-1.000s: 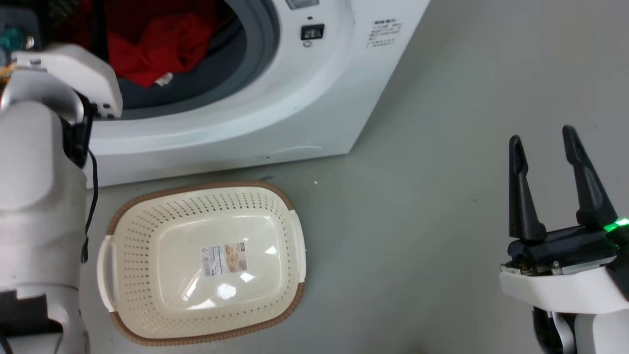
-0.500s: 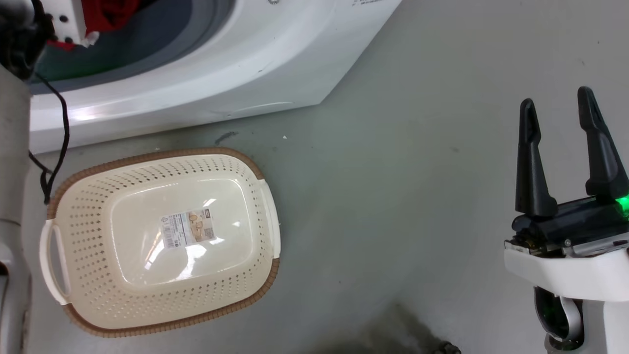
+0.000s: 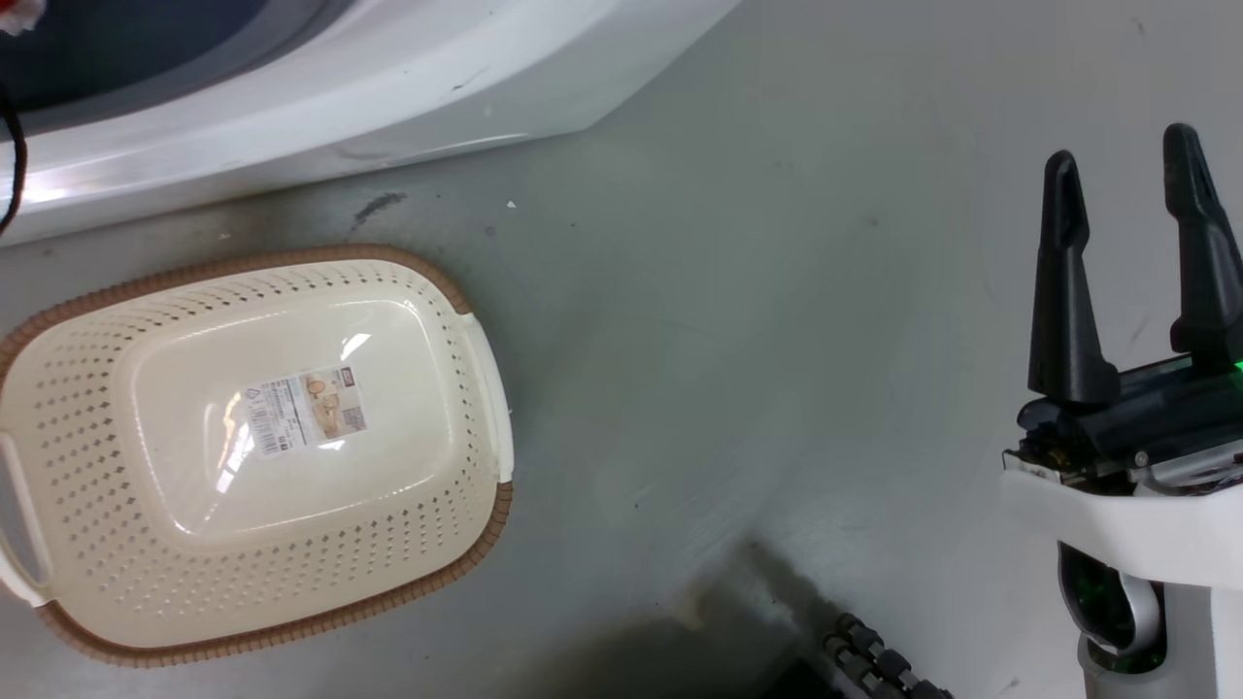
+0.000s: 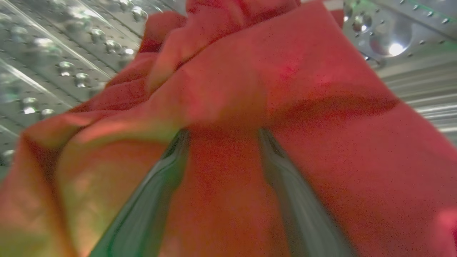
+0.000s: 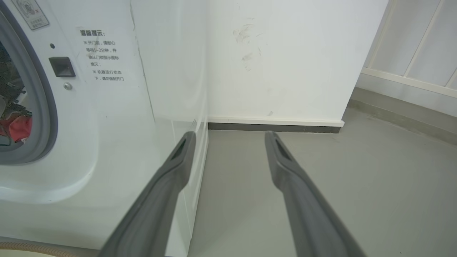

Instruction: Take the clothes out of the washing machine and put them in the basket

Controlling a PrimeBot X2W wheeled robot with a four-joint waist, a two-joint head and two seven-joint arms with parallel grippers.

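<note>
The red clothes [image 4: 250,82] lie in a heap inside the washing machine's steel drum [image 4: 53,53], close before my left gripper [image 4: 223,132]. Its two fingers stand apart, open, pushed into the fabric, with red cloth between them and their tips under a fold. The washing machine [image 3: 291,87] runs along the top left of the head view, and a scrap of the clothes [image 5: 16,126] peeks through its grey-ringed porthole [image 5: 46,117]. The cream basket [image 3: 466,291] sits on the floor in front of it with nothing in it. Far to the right, my right gripper [image 3: 1120,144] hangs open over bare floor.
A white wall [image 5: 278,60] with a dark skirting stands right of the washing machine. Grey floor [image 3: 728,340] stretches between basket and right gripper. A black ribbed part [image 3: 874,670] shows at the bottom edge of the head view, a black cable [image 3: 12,165] at its left edge.
The head camera has swung down and to the right, so machine and basket slid up and left and the left forearm left the picture. The right gripper stays open.
</note>
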